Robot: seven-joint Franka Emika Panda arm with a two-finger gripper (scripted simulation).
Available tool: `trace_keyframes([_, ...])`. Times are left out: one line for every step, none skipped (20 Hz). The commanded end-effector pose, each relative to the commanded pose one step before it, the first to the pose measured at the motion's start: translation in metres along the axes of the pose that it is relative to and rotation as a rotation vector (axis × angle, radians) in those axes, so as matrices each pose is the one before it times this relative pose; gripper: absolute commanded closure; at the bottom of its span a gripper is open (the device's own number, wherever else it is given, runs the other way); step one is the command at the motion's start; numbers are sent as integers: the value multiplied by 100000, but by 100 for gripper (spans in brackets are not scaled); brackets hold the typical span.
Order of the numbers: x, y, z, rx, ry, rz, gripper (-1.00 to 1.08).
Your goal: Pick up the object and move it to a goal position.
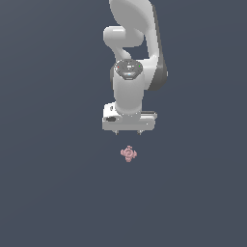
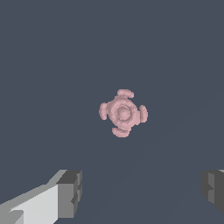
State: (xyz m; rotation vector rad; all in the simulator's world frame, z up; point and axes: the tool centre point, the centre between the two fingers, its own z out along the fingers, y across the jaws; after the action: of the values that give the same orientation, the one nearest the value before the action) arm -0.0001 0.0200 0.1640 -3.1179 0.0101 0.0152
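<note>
Dark slate-blue ground is filling both views, flat and unmarked, and nothing but the arm and one small thing is being shown on it. No goal marker is being shown in either view.

The object (image 1: 128,153) is lying on that ground, a pale pink knob with four stubby lobes set crosswise round a ringed middle (image 2: 123,113). No long axis is being offered by it: the four lobes are reading as nearly alike, so no one closing direction is judged to be favoured.

Above it, and well apart from it, the gripper (image 1: 128,131) is being held with its fingers pointing down. In the exterior view the object is sitting just below the gripper, close to its midline. In the wrist view the two dark fingertips (image 2: 70,192) are being seen spread wide, one at each side of the frame, with nothing held between them, and the object is lying ahead of the gap and not inside it.

The coming move is judged to be a descent, perhaps with a slight shift to bring the gap over the object.
</note>
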Motion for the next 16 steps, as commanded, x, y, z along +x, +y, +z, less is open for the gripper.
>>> trace_keyframes([0, 1, 0, 0, 0, 0, -92])
trace_keyframes([-1, -57, -7, -3, -17, -182, -92])
trace_keyframes([-4, -175, -17, -4, -54, -550, -92])
trace_keyframes([-6, -280, -28, -7, -88, -891, -92])
trace_keyframes([-6, -384, -38, -11, -119, -1229, -92])
trace_keyframes([-4, -479, -47, -16, -148, -1548, -92])
trace_keyframes([2, -481, -46, -19, -147, -1577, -92])
trace_keyframes([6, -358, -32, -17, -108, -1201, -92])
trace_keyframes([8, -236, -19, -13, -71, -823, -92])
trace_keyframes([7, -122, -7, -9, -37, -456, -92])
trace_keyframes([4, -23, 2, -4, -7, -119, -92])
trace_keyframes([-2, 48, 5, 2, 15, 168, -92])
trace_keyframes([-11, 76, -5, 11, 22, 365, -92])
trace_keyframes([-12, 18, -14, 11, 4, 207, -92])
trace_keyframes([-2, -13, -5, 0, 0, 0, -92])
trace_keyframes([10, -2, 13, -7, -3, -138, -92])
